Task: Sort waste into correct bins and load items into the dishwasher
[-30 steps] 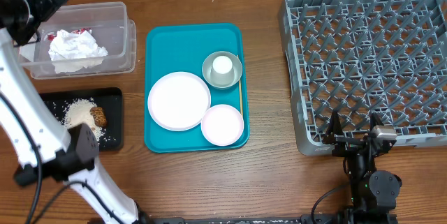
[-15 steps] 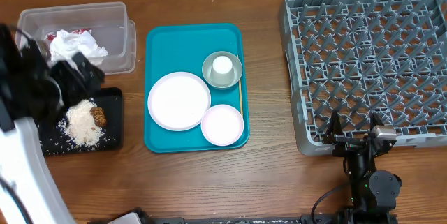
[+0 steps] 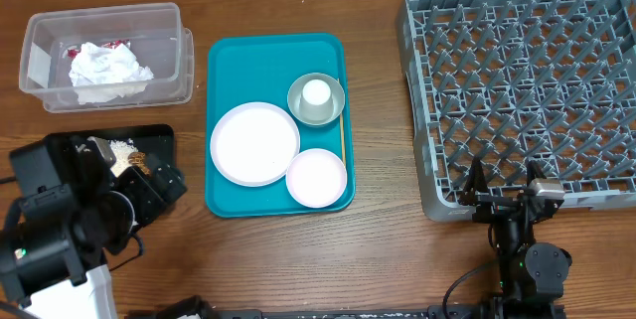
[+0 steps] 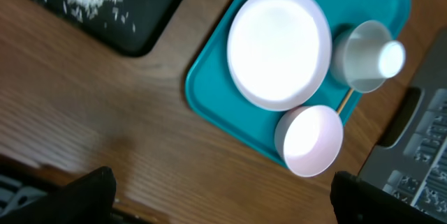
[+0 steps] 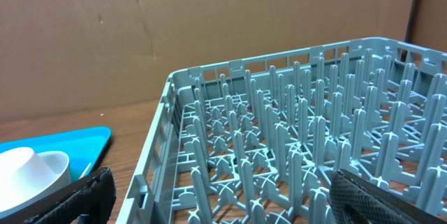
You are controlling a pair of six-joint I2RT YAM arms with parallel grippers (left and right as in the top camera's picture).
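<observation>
Left gripper (image 4: 223, 192): released, fingers wide apart, nothing between them. Its arm sits over the black tray (image 3: 162, 138) at the front-left of the bench (image 3: 397, 259).
Right gripper (image 5: 223, 199): released, empty, over the near edge of the dish rack (image 3: 517, 80).
Napkins (image 3: 104, 66) and red wrapper (image 3: 119, 45) lie in the clear tub (image 3: 40, 61).
Rice crumbs (image 3: 121, 150) and brown lump (image 3: 140, 164) are on the black tray.
Teal tray (image 3: 229, 61) carries 1 white plate (image 3: 254, 143), 1 pink dish (image 3: 317, 177), a cup (image 3: 316, 93) standing in the grey-rimmed bowl (image 3: 296, 100), and a stick (image 3: 342, 140) along its right edge.
</observation>
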